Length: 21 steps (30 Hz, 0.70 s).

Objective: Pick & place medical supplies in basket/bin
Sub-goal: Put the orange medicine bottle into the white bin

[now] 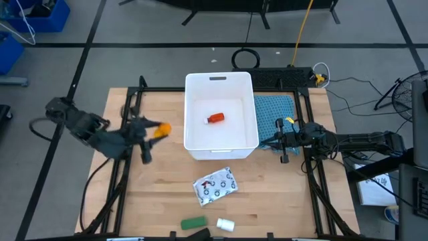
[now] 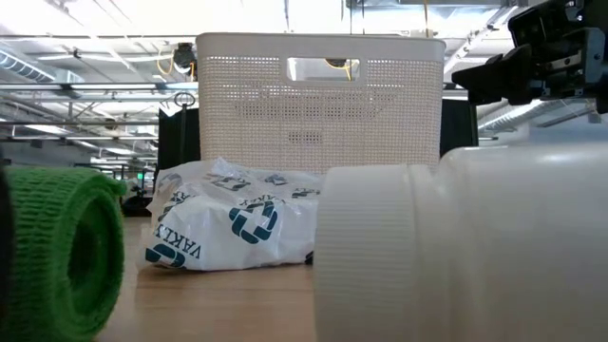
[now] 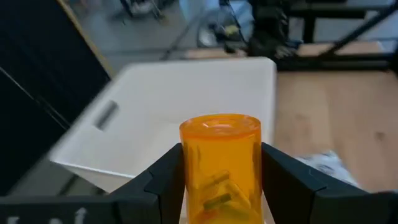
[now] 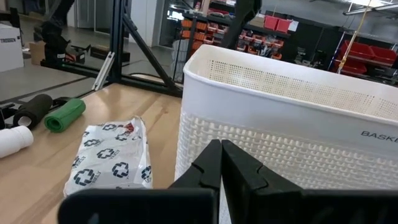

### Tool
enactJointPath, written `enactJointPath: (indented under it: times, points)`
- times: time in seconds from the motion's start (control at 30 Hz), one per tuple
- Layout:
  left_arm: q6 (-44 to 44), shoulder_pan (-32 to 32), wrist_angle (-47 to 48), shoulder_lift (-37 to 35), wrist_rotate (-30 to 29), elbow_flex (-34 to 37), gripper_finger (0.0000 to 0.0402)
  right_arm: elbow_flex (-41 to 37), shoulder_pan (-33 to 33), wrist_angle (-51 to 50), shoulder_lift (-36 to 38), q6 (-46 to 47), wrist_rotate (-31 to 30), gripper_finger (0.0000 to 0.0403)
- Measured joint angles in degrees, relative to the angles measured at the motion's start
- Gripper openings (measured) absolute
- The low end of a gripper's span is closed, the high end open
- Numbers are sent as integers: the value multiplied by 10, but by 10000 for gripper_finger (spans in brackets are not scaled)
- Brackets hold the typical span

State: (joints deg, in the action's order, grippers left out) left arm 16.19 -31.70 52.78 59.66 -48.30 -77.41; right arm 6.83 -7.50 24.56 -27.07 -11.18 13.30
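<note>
My left gripper [image 1: 158,130] hovers just left of the white basket [image 1: 221,117] and is shut on a translucent orange bottle [image 3: 221,168]. A red bottle [image 1: 215,118] lies on the basket's floor. The white printed pouch [image 1: 216,185] lies flat on the table near the basket's near wall. A green bandage roll, a white bottle [image 1: 225,224] and a dark roll [image 4: 34,111] lie by the table's near edge. My right gripper [image 4: 221,167] is shut and empty, right of the basket over the teal cloth [image 1: 275,110]. My left gripper pinches the orange bottle by its side walls [image 3: 186,177] between the two fingers [image 3: 283,180]. The fingers come about level from the table's left and lie along the bottle. The bottle is lifted clear, its free round end [image 3: 219,124] pointing toward the basket.
The basket's tall walls [image 3: 168,155] stand right in front of my left gripper, with the handle slot [image 3: 107,114] in the rim. Bare wooden table lies left of the basket. Black frame rails run along both table sides.
</note>
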Motion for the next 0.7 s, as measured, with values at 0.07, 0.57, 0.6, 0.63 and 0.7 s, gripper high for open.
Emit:
enactJointPath:
  times: [0.07, 0.57, 0.6, 0.63, 0.7]
  points:
    - [-44, 9, -48, -37, -2, 35, 183, 0, 0, 0, 0, 0, 0, 1]
    - [-311, 170, -557, -276, 300, 449, 184, 0, 0, -9, 0, 1, 0, 1]
    - [-307, 180, -571, -294, 299, 471, 184, 0, 0, -10, 0, 1, 0, 1]
    - [-302, 191, -583, -311, 298, 491, 184, 0, 0, -11, 0, 0, 0, 1]
    - [-281, 216, -616, -342, 294, 526, 184, 0, 0, -10, 0, -1, 0, 2]
